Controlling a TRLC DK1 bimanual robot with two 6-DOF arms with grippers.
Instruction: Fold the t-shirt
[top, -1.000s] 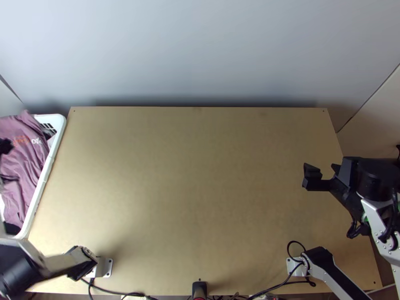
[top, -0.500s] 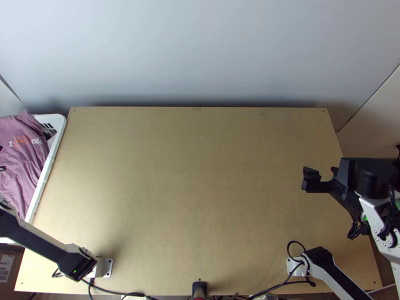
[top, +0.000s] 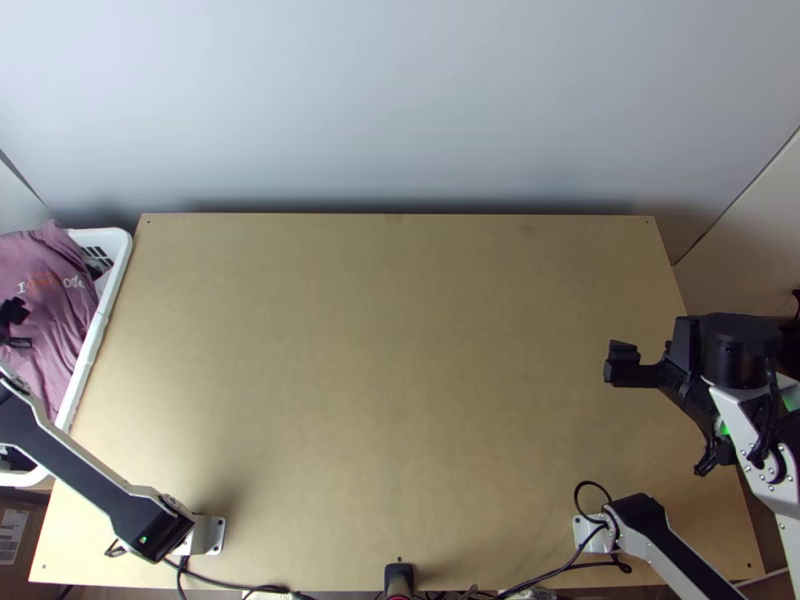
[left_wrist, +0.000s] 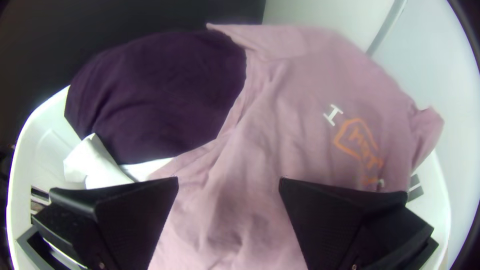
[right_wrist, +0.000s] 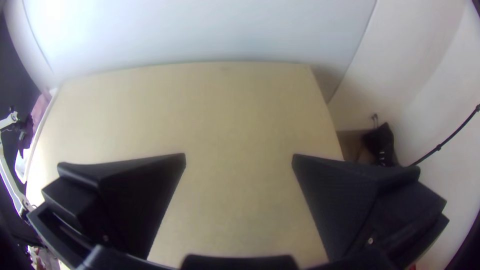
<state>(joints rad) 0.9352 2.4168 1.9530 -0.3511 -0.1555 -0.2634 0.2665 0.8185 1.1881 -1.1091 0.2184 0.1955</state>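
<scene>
T-shirt (top: 62, 318): pink, rumpled, in 1 white basket (top: 103, 305) beside the table (top: 380, 380)
Left pincer (top: 18, 328): released, spread, at the t-shirt
Right pincer (top: 645, 354): released, spread, over the table's right side

Pink printed shirt (left_wrist: 280, 120) in white basket (left_wrist: 42, 125).

t-shirt (left_wrist: 270, 125): mauve, orange-white print | cloth (left_wrist: 160, 95): dark purple | basket (top: 97, 330): white | table (top: 400, 350): tan
</scene>
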